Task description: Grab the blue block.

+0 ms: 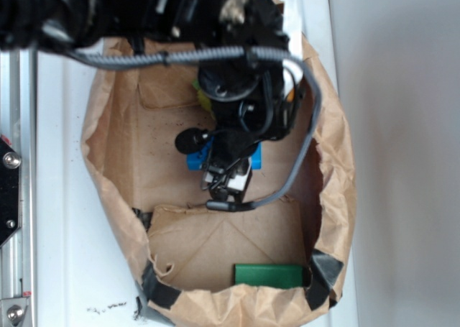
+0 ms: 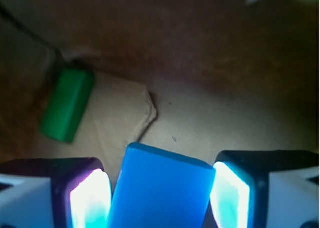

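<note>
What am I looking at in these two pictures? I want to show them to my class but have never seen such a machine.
It is a small robot arm reaching down into an open brown paper bag. One picture looks from above; the other comes from a camera on the arm's wrist, looking out between its jaws. The gripper is closed, with the blue block between the jaws, touching both, so the block is clamped. A green block lies apart, near the bag's edge.

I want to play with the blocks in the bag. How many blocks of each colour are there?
Flat bright-blue rectangular block, between the gripper fingers: 1
Dark green rectangular block, lying on the brown paper bag floor: 1
Total: 2 blocks
</note>
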You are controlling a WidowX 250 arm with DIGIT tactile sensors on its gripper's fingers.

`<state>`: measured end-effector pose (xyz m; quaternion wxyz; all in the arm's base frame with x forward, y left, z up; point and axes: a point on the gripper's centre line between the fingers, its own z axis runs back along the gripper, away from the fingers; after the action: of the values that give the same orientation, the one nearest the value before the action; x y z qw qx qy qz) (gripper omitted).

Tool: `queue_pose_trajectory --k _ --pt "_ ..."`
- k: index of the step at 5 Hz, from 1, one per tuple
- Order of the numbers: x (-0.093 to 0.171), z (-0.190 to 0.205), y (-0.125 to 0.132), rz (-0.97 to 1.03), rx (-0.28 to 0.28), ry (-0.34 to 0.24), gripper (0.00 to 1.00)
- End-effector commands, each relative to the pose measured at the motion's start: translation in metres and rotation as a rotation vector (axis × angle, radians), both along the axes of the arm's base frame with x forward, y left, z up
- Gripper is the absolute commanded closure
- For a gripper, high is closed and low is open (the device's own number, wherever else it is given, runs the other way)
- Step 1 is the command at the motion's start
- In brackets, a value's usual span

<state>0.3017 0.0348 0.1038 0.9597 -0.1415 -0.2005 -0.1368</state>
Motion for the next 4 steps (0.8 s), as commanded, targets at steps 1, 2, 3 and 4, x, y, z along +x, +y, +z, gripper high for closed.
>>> queue_pose_trajectory --k 1,2,3,4 --pt "-0.002 0.066 -0.005 0.157 0.088 -0.097 1.0" --pt "-0.008 0.08 -0.007 0.238 0.153 -0.058 1.0" --pt "-0.01 0.088 -0.013 0.207 0.18 -0.006 1.0" --pt "-0.011 0.094 -0.014 0.21 0.245 0.003 1.0"
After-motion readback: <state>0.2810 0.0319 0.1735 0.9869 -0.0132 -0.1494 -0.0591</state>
